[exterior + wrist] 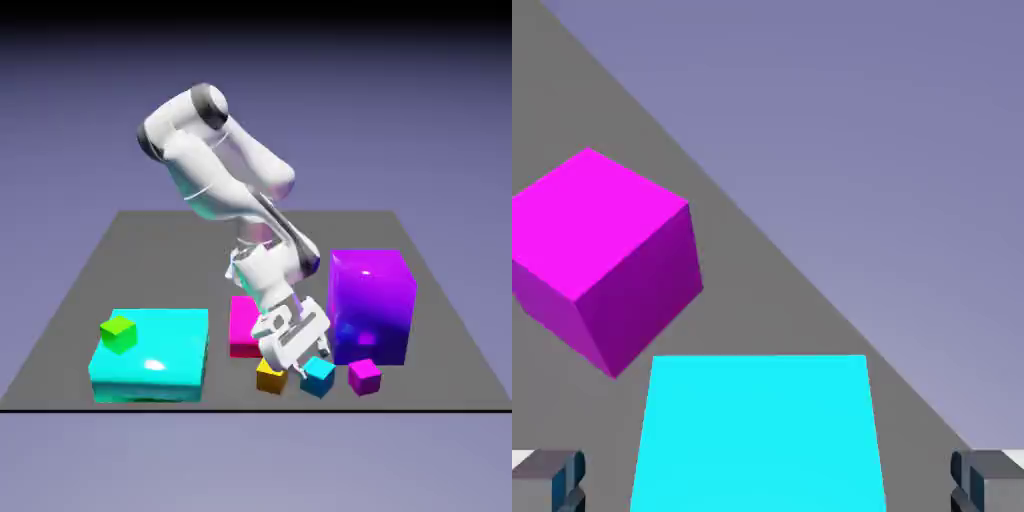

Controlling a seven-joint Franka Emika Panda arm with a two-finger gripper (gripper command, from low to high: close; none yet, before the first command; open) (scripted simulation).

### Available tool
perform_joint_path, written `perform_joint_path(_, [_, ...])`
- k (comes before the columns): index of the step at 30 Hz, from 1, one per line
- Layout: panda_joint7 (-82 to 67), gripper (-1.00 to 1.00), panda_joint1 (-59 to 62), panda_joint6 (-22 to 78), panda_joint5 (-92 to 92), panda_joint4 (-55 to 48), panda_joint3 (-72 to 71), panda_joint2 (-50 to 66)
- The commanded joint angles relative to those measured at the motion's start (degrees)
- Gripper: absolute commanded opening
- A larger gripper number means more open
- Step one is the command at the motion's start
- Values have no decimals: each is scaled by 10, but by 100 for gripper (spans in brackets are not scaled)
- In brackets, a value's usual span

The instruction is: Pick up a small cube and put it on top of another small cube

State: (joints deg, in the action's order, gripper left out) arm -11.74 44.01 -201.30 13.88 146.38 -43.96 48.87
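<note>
On your left a green cube [118, 333] sits on a big cyan block [150, 357]. Your tool [297, 358] hangs wide open, holding nothing, just over the cyan cube [319, 376]. A magenta cube [364, 376] lies on the surface [80, 290] further right.

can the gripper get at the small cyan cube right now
Probably yes. The gripper is open just above the small cyan cube, which fills the space between its fingertips in the hand view; the small magenta cube stands clear.
</note>
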Motion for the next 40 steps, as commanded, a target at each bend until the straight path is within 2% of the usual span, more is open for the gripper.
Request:
perform_joint_path(1, [-2, 0, -7, -3, -2, -4, 5, 4])
perform_joint_path(2, [-2, -100, -7, -3, -2, -4, 5, 4])
perform_joint_path(11, [54, -100, 147, 53, 42, 77, -102, -94])
perform_joint_path(26, [424, -100, 188, -56, 166, 166, -53, -310])
perform_joint_path(37, [279, -100, -12, -120, 7, 97, 83, -175])
perform_joint_path(38, [279, 100, -12, -120, 7, 97, 83, -175])
perform_joint_path(40, [294, 100, 9, -113, 23, 104, 69, -189])
